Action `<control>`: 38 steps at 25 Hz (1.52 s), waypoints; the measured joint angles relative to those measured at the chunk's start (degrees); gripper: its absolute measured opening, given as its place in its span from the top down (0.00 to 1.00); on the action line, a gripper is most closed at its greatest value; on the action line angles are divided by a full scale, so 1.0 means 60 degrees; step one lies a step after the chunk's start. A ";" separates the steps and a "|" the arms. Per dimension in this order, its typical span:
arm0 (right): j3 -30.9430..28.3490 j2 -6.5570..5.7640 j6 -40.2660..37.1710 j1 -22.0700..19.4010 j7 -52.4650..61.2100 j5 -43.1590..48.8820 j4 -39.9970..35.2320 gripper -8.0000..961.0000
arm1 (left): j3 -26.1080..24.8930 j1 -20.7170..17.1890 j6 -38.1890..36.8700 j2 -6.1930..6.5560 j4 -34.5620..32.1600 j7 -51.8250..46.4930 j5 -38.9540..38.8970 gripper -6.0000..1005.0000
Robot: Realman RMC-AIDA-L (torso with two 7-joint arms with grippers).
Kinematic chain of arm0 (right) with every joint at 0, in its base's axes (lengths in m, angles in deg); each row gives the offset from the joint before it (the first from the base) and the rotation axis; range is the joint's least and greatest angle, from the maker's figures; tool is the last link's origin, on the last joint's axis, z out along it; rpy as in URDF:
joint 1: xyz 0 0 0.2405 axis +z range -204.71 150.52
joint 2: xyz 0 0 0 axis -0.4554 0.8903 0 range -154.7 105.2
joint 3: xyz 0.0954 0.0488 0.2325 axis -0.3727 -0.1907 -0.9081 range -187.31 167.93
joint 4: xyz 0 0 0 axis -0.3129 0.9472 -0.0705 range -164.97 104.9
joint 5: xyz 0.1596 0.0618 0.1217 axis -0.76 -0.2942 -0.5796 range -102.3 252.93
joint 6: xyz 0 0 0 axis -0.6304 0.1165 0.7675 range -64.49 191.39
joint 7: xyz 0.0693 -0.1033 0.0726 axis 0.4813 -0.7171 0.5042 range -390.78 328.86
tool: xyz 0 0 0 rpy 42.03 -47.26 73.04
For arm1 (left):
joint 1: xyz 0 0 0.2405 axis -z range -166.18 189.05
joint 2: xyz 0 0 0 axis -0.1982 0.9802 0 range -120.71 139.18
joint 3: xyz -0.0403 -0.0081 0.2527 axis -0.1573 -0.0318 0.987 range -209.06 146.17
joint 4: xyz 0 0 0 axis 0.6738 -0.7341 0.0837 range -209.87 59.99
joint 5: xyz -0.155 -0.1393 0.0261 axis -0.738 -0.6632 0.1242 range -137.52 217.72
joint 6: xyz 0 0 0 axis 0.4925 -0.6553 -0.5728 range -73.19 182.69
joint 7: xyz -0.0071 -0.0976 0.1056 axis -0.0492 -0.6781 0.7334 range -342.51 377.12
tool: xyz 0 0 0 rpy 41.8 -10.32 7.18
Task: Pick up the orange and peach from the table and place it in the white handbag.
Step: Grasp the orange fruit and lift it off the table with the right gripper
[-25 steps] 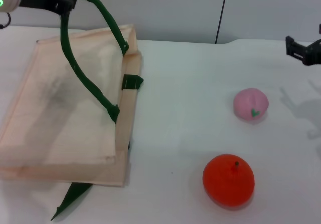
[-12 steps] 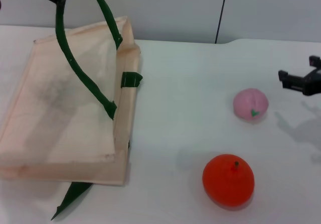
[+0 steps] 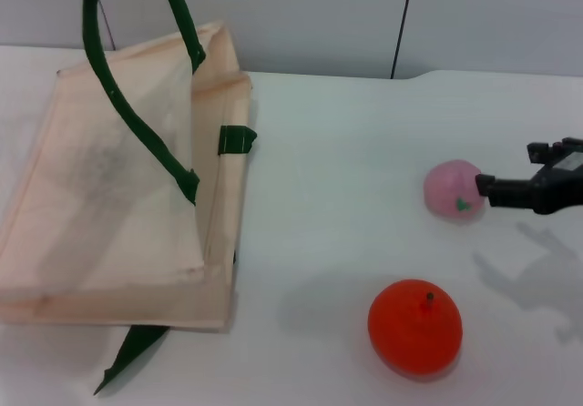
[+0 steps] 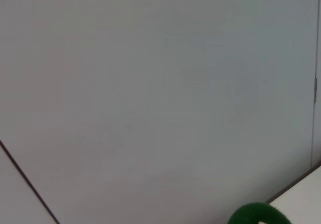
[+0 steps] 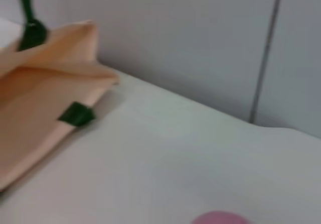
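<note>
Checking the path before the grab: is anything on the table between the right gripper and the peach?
Nothing visible: the right gripper sits right beside the peach, with only bare table around. The orange lies nearer the camera, off that line.

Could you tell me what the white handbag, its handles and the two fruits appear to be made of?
The white handbag looks like thin cream woven fabric: it sags and creases. Its green handle seems a matte strap that bends in a loop. The orange and peach look soft and matte, possibly plush or foam; no gloss shows.
</note>
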State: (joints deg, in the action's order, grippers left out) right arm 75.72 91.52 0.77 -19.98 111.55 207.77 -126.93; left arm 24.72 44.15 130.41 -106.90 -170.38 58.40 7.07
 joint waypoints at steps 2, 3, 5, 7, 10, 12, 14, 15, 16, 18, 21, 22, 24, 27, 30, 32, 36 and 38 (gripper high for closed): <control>-0.0111 -0.0004 -0.0697 0.0019 0.0137 0.0017 -0.0411 0.10 | -0.0009 -0.0001 0.0010 0.0002 -0.0102 -0.0001 0.0098 0.88; -0.0180 -0.0008 -0.1056 0.0037 0.0186 0.0018 -0.0553 0.10 | -0.0011 -0.0001 0.0016 0.0003 -0.0158 -0.0002 0.0154 0.88; -0.0364 -0.0012 -0.1675 0.0109 0.0227 -0.0021 -0.0707 0.10 | -0.0014 0.0019 0.0072 0.0006 -0.0286 -0.0012 0.0257 0.88; -0.0473 -0.0012 -0.2126 0.0167 0.0275 -0.0037 -0.0742 0.10 | -0.0013 0.0073 0.0137 0.0006 -0.0413 -0.0057 0.0326 0.88; -0.0472 -0.0003 -0.2362 0.0210 0.0301 -0.0110 -0.0698 0.10 | -0.0010 0.0177 0.0258 0.0013 -0.0606 -0.0167 0.0413 0.88; -0.0457 0.0001 -0.2358 0.0232 0.0314 -0.0177 -0.0667 0.10 | -0.0016 0.0227 0.0333 0.0016 -0.0766 -0.0225 0.0458 0.88; -0.0471 0.0001 -0.2357 0.0245 0.0335 -0.0290 -0.0633 0.10 | -0.0016 0.0267 0.0352 0.0012 -0.0916 -0.0243 0.0479 0.88; -0.0452 -0.0002 -0.2362 0.0254 0.0342 -0.0367 -0.0591 0.10 | -0.0017 0.0292 0.0357 0.0009 -0.0961 -0.0251 0.0480 0.88; -0.0403 -0.0004 -0.2376 0.0271 0.0345 -0.0445 -0.0535 0.10 | -0.0016 0.0315 0.0361 0.0007 -0.0990 -0.0262 0.0481 0.88; -0.0259 -0.0004 -0.2392 0.0357 0.0347 -0.0496 -0.0357 0.10 | -0.0016 0.0347 0.0369 0.0006 -0.1054 -0.0290 0.0482 0.88; -0.0080 -0.0004 -0.2490 0.0532 0.0373 -0.0504 -0.0069 0.09 | -0.0015 0.0355 0.0381 0.0007 -0.1268 -0.0326 0.0481 0.88; -0.0053 -0.0004 -0.2534 0.0564 0.0381 -0.0505 -0.0038 0.09 | -0.0015 0.0362 0.0387 0.0009 -0.1321 -0.0338 0.0481 0.88; 0.0044 -0.0004 -0.2635 0.0620 0.0403 -0.0507 -0.0016 0.09 | -0.0015 0.0385 0.0392 0.0010 -0.1372 -0.0347 0.0481 0.89; 0.0211 -0.0001 -0.2743 0.0677 0.0430 -0.0556 -0.0015 0.09 | -0.0013 0.0403 0.0398 0.0012 -0.1392 -0.0354 0.0486 0.89; 0.0252 -0.0007 -0.2938 0.0760 0.0440 -0.0813 -0.0009 0.09 | -0.0004 0.0416 0.0463 0.0011 -0.1524 -0.0361 0.0489 0.89; 0.0255 -0.0013 -0.3075 0.0794 0.0442 -0.0929 -0.0001 0.10 | 0.0000 0.0459 0.0539 0.0007 -0.1601 -0.0370 0.0506 0.89; 0.0413 -0.0016 -0.3214 0.0913 0.0444 -0.0979 0.0235 0.10 | 0.0026 0.0523 0.0593 0.0006 -0.1670 -0.0396 0.0691 0.89; 0.0491 -0.0023 -0.3302 0.1081 0.0446 -0.0958 0.0600 0.10 | 0.0029 0.0525 0.0599 0.0006 -0.1729 -0.0438 0.0734 0.89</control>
State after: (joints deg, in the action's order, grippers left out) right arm 78.67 91.38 -19.04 -13.50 114.23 202.03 -123.33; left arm 24.89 47.31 134.01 -106.87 -180.76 55.77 11.48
